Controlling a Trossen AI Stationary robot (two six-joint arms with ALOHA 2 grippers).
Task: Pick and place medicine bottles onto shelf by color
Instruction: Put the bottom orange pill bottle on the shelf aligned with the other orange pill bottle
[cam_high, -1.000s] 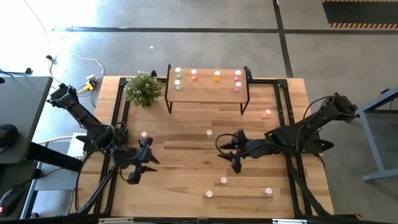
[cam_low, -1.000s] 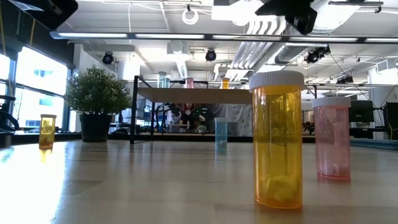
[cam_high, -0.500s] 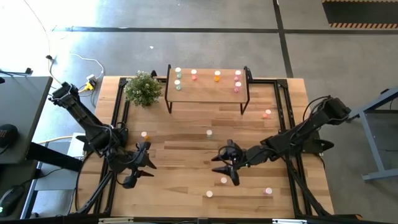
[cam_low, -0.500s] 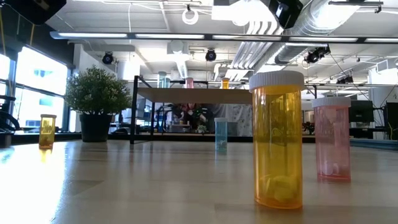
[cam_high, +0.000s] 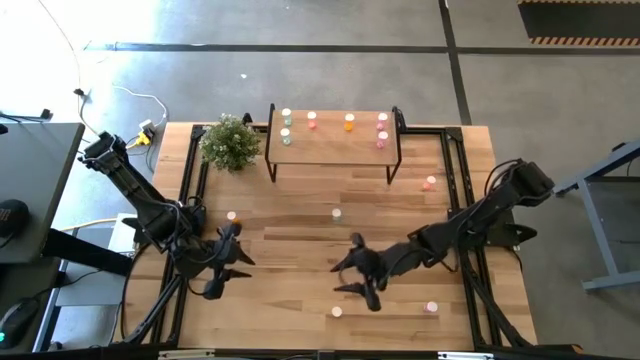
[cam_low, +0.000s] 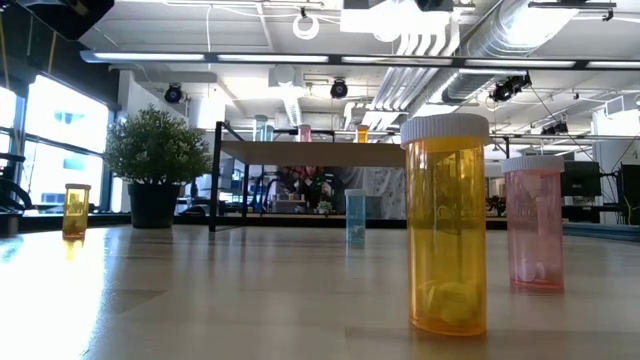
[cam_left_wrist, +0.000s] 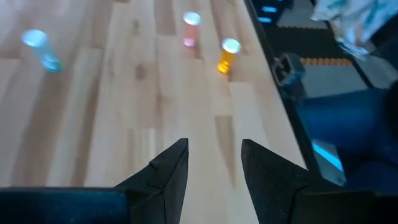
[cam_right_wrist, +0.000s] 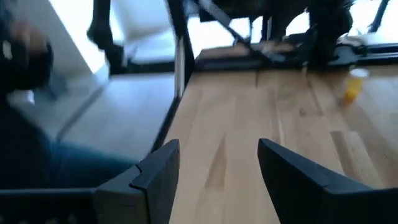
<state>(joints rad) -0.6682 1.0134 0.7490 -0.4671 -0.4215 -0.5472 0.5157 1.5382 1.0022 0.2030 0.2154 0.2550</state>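
Fingers of the right gripper stand spread over bare table, holding nothing, close to a pink bottle near the front edge. Left gripper hovers with fingers apart and nothing between them, an orange bottle beyond it. Six more bottles sit atop the shelf at the back.
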